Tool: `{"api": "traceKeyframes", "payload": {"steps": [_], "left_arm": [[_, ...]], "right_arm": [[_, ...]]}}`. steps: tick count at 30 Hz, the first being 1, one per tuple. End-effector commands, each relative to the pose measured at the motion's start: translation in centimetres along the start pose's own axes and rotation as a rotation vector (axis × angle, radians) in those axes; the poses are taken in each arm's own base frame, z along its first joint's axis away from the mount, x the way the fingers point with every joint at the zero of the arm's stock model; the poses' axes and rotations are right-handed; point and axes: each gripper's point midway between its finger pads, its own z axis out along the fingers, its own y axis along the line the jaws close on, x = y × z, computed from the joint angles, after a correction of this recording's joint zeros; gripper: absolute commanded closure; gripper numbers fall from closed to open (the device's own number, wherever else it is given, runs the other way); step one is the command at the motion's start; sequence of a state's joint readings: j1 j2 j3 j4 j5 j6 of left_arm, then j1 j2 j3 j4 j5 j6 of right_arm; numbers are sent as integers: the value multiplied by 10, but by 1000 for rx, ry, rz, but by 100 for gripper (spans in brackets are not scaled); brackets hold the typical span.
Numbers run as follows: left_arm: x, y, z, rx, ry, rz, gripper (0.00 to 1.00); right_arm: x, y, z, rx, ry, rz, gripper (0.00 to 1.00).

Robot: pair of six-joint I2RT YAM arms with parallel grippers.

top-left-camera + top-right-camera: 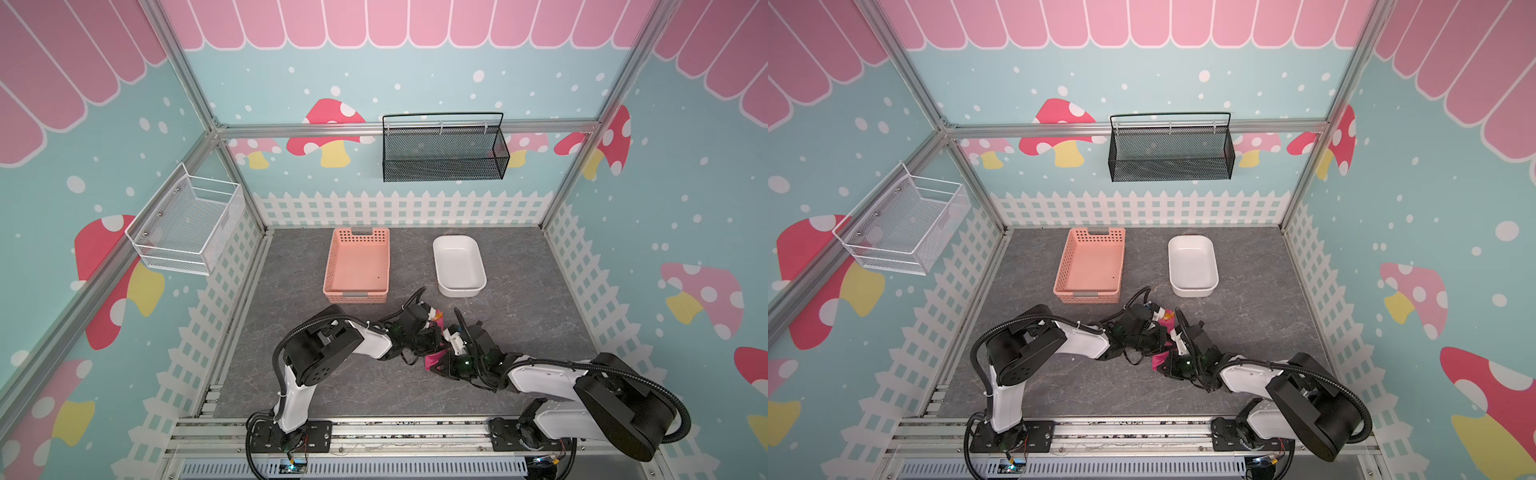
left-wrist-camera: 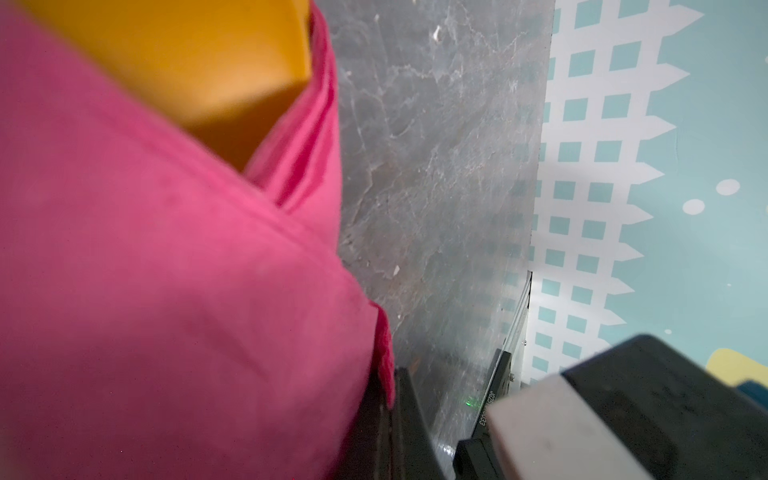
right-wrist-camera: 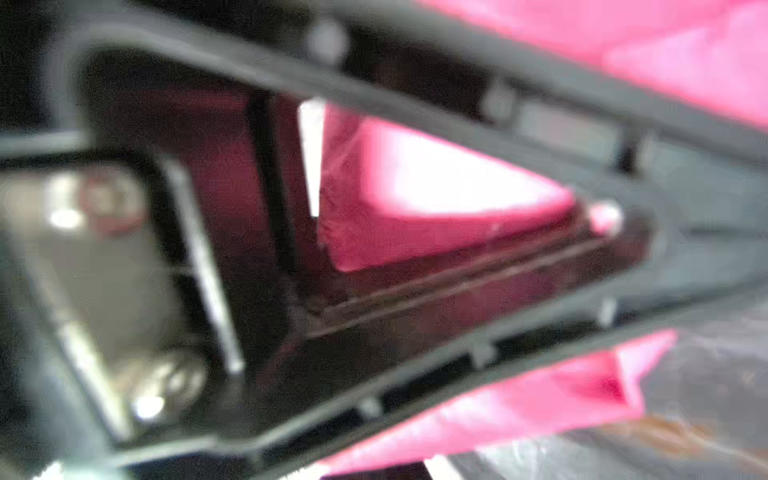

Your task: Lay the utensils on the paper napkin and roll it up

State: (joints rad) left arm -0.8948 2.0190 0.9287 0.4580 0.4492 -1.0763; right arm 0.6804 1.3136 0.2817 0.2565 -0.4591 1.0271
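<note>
Looking at both top views, the two arms come in from the near edge, elbows kicked out wide and wrists meeting mid-table, just in front of the salmon basket (image 1: 331, 266) and the white tub (image 1: 460, 287). The left gripper (image 1: 430, 330) and right gripper (image 1: 441, 365) sit almost nose to nose over the paper napkin (image 1: 433, 360). It's bunched up on the grey table (image 1: 332, 374) and mostly hidden under them. A small orange tip of the utensils (image 1: 436, 316) pokes out by the left wrist.

The wrist cams add a bit. The left one shows the paper napkin (image 2: 166, 291) wrapped around an orange-yellow piece (image 2: 208, 62). The right one is blurry, but the jaws are pressed together with pink paper pinched at the tips. The left jaws are closed too, though I can't tell if they've actually got paper.

Count:
- two arms
- one napkin
- one salmon basket
- one white tub
- one white wire basket (image 1: 174, 232) on the left wall
- one black mesh basket (image 1: 444, 153) on the back wall

The utensils I can't count, since only one orange patch shows.
</note>
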Motion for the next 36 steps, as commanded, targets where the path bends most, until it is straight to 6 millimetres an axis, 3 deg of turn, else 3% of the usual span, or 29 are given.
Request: {"api": "traceKeyframes", "payload": {"steps": [1,12,22,31,36], "left_arm": [[-5,-13,7,47,-17,-5,100],[0,12,13,12,-34,-50,100],[1,27,15,-22,-47,-68,100],[2,30,17,-30,-44,-77,100],[2,31,18,-28,-39,-80,100]], "right_arm": [[17,-37,0,133,35,52,97],[6,-23,-20,111,-55,60,93],[3,-26,-45,90,-137,117,90],[-13,7,-49,-68,-166,137,65],[-21,10,-46,-79,-167,142,63]]}}
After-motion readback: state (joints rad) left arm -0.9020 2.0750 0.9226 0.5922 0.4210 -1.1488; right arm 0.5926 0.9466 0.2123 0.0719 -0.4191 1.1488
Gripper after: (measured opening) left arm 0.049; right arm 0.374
